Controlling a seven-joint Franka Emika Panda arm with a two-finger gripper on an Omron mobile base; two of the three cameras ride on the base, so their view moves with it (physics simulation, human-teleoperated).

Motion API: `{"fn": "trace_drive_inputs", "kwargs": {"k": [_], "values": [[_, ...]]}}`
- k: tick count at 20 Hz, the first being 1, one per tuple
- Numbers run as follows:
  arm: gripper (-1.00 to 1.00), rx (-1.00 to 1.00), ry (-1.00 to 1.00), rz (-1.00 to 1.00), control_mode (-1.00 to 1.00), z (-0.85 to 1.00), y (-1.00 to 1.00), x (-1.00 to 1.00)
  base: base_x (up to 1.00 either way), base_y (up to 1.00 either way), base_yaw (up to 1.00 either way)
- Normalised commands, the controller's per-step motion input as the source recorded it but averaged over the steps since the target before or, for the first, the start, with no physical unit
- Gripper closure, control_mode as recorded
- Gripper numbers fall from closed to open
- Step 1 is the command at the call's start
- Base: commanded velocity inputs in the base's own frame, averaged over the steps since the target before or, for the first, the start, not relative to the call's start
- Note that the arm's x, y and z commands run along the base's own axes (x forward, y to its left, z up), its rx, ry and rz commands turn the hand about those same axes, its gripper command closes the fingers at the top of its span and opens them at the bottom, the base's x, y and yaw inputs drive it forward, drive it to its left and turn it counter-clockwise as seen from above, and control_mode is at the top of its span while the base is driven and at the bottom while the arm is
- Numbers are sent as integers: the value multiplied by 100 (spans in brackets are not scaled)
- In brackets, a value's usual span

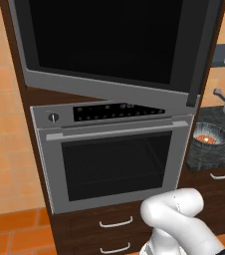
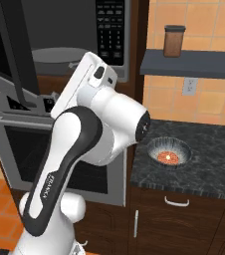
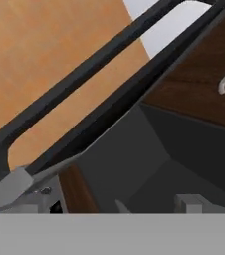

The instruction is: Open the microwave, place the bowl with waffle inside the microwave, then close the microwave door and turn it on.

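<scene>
Microwave door [image 1: 104,45] swung out to the left, cavity exposed, so the opening step looks done. Dark handle strip [image 3: 74,82] runs diagonally across the hand view, very close, likely because the hand is beside the door edge. Keypad [image 2: 110,27] visible on the microwave [image 2: 79,40] right of the cavity. Bowl with waffle [image 2: 169,151] sits on the dark desk [image 2: 209,164] to the right, well apart from the arm, untouched. Oven [image 1: 114,159] below, shut. Pincer [image 3: 154,203] fingers spread wide, holding nothing. Next job, by judgement: reach right for the bowl.
</scene>
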Motion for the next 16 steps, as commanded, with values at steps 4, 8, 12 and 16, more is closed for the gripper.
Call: {"fn": "trace_drive_inputs", "kwargs": {"k": [4, 8, 12, 16], "values": [[-100, -5, -2, -10, -100, -11, 10, 64, 0, 0, 0], [-100, -1, -1, -2, -100, -9, 21, 50, 0, 0, 0], [-100, 0, 0, 0, -100, -7, 13, 52, 0, 0, 0], [-100, -1, 0, 0, -100, -9, 34, 38, 0, 0, 0]]}}
